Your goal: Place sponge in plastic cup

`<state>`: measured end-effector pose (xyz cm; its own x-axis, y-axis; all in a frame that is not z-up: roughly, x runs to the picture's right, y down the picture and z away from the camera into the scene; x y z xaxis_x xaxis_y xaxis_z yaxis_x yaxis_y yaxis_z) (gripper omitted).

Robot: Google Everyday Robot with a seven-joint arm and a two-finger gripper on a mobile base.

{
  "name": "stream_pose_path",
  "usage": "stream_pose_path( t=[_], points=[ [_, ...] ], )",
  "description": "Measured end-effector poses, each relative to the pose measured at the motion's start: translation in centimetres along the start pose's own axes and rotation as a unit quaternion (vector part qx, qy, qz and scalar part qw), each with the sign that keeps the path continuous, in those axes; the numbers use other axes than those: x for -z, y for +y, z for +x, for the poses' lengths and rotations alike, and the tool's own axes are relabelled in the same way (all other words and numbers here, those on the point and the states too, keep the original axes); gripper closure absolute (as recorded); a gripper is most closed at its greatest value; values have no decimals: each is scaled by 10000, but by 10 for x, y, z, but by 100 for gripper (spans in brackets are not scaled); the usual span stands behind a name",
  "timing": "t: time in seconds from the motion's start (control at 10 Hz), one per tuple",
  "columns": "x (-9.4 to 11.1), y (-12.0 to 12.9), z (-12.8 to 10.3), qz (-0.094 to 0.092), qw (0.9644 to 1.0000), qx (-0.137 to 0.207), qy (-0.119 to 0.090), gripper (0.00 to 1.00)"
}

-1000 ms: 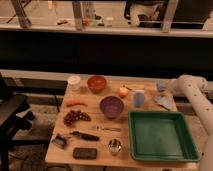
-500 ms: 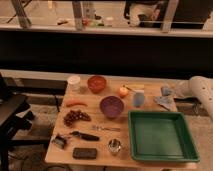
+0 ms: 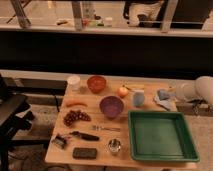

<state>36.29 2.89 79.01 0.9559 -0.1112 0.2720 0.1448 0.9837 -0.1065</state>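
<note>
My gripper's fingers, a small light-blue block, are near the table's right edge above a flat grey-blue piece (image 3: 165,103). The plastic cup (image 3: 138,99), small and light blue, stands upright left of the flat piece, between the purple bowl (image 3: 111,106) and the green tray. My gripper (image 3: 176,92) is at the end of the white arm (image 3: 202,89) that reaches in from the right edge. It hangs above the flat piece and does not touch it.
A large green tray (image 3: 161,156) fills the front right. A white cup (image 3: 74,82), an orange bowl (image 3: 96,83), an apple (image 3: 123,91), a flat yellow piece (image 3: 135,87), a carrot (image 3: 76,103), grapes (image 3: 75,117), a metal cup (image 3: 115,146) and utensils lie on the wooden table (image 3: 95,162).
The white arm has pulled back to the right, away from the middle of the table. The cup has stayed where it was.
</note>
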Motion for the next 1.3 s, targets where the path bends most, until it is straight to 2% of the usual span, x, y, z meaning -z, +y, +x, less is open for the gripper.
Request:
stream_pose_path(
  t=[0.3, 0.7, 1.0, 1.3],
  points=[
    [-2, 0, -35, -29, 9985, 282, -458, 100],
    [-20, 5, -78, -143, 9926, 654, -1017, 100],
    [-31, 12, -98, -161, 9878, 935, -1238, 100],
    [-40, 14, -113, -103, 9834, 1161, -1392, 100]
  ],
)
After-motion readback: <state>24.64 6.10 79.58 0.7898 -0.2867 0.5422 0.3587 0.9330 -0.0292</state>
